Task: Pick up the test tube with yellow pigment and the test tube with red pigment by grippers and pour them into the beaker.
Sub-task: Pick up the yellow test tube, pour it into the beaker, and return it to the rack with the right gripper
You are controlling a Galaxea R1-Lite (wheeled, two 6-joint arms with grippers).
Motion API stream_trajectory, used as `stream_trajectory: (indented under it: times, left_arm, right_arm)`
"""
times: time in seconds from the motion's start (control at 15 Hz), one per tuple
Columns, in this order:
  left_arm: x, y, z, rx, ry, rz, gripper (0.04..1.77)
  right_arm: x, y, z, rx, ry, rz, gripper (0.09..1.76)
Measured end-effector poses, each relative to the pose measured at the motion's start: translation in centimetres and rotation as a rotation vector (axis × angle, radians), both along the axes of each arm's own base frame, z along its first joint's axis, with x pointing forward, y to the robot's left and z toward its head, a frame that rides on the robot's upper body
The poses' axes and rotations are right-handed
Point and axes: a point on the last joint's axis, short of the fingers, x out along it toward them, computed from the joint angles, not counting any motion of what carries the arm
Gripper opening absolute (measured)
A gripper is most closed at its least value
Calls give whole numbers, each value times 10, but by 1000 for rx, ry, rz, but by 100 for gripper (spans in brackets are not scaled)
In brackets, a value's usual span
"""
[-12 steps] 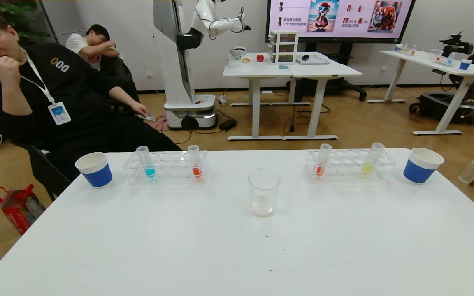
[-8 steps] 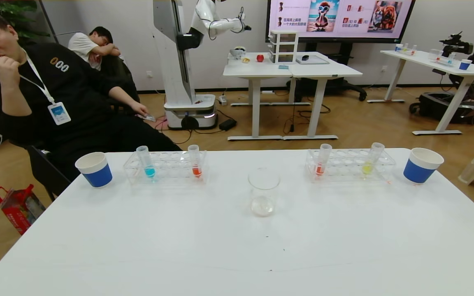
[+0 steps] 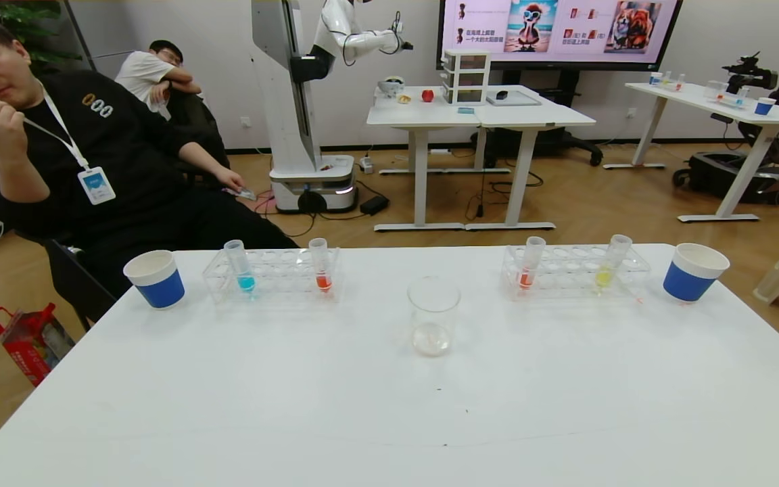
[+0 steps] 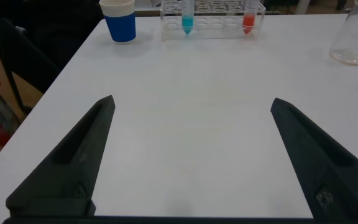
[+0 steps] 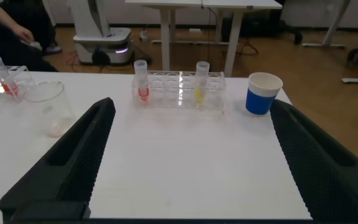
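Observation:
The yellow test tube [image 3: 610, 262] stands in the right clear rack [image 3: 575, 281], and shows in the right wrist view [image 5: 200, 82]. A red test tube [image 3: 530, 265] stands at that rack's left end, seen too in the right wrist view [image 5: 142, 83]. A second red test tube [image 3: 321, 266] and a blue one [image 3: 241, 266] stand in the left rack [image 3: 274, 284]. The empty beaker [image 3: 433, 315] stands mid-table. My left gripper [image 4: 191, 109] and right gripper [image 5: 191, 109] are open, empty, near the table's front, out of the head view.
Blue-and-white paper cups stand at the far left [image 3: 155, 279] and far right [image 3: 693, 272] of the white table [image 3: 389, 406]. A seated man [image 3: 78, 149] is behind the table's far left corner. A red bag [image 3: 28, 338] sits on the floor at left.
The seated man now holds something near his mouth and the man behind him has shifted. Nothing on the table has moved.

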Motion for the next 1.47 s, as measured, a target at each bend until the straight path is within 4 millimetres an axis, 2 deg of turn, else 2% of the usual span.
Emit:
stream_trajectory:
  times: [0.27,0.53,1.0,1.27,1.47]
  left_arm:
    - [0,0,0,0,0,0,175]
    - [0,0,0,0,0,0,175]
    - [0,0,0,0,0,0,175]
    - [0,0,0,0,0,0,175]
    - [0,0,0,0,0,0,175]
  right_arm:
    - [59,2,10,-2,15,6,174]
    - [109,1,1,-5,51,-1,174]
    - [176,-4,-42,-2,79,17,174]
    - [205,-7,-74,-1,75,14,174]
    - [225,-13,-105,9,153,19,174]
